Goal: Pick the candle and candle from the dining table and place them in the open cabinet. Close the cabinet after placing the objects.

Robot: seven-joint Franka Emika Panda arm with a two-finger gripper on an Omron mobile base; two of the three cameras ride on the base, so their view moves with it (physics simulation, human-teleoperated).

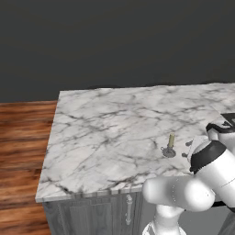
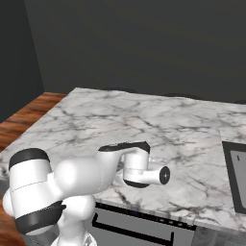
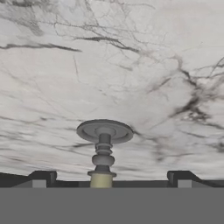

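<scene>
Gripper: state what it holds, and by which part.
Nothing is held. The gripper is open, its fingertips still short of the pale-olive candle.

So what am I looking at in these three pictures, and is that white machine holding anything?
It is a white robot arm on a base that can drive, in a computer-drawn kitchen. Two cameras on the base look over the arm from its left and right. The third sits on its hand and looks along the end effector, whose two dark fingertips poke up at the bottom. On the dining table, a white marble slab, stands a stubby pale candle on a grey metal base. In the hand view the candle lies beyond the open fingertips, and they have not closed on it, so nothing is held.
</scene>
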